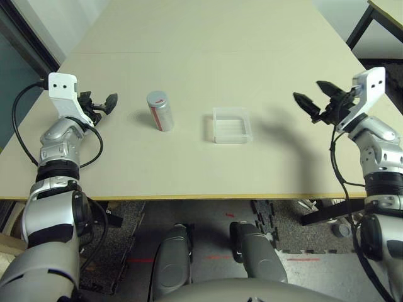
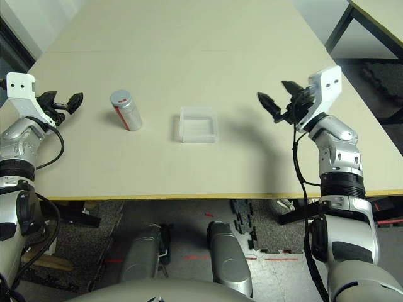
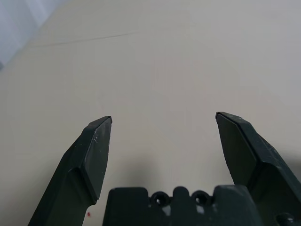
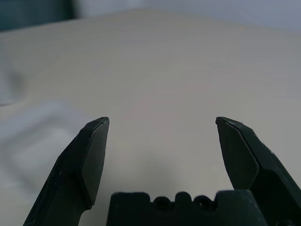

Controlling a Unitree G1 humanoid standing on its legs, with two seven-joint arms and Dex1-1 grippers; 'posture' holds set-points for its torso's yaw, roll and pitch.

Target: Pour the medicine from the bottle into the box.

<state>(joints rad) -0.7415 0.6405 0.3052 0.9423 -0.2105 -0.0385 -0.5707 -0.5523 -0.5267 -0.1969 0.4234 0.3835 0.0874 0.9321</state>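
Both grippers, left [image 1: 106, 102] and right [image 1: 313, 99], spread empty. Bottle [image 1: 160, 111] stands capped left of box [image 1: 230, 124]; grab its body low w/ 1 gripper, uncap w/ other.

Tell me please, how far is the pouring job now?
Nothing looks done yet. The bottle stands capped on the table, left of the box, which looks empty. Nothing is in hand: left gripper and right gripper are both open. Left: grasping, uncapping, pouring.
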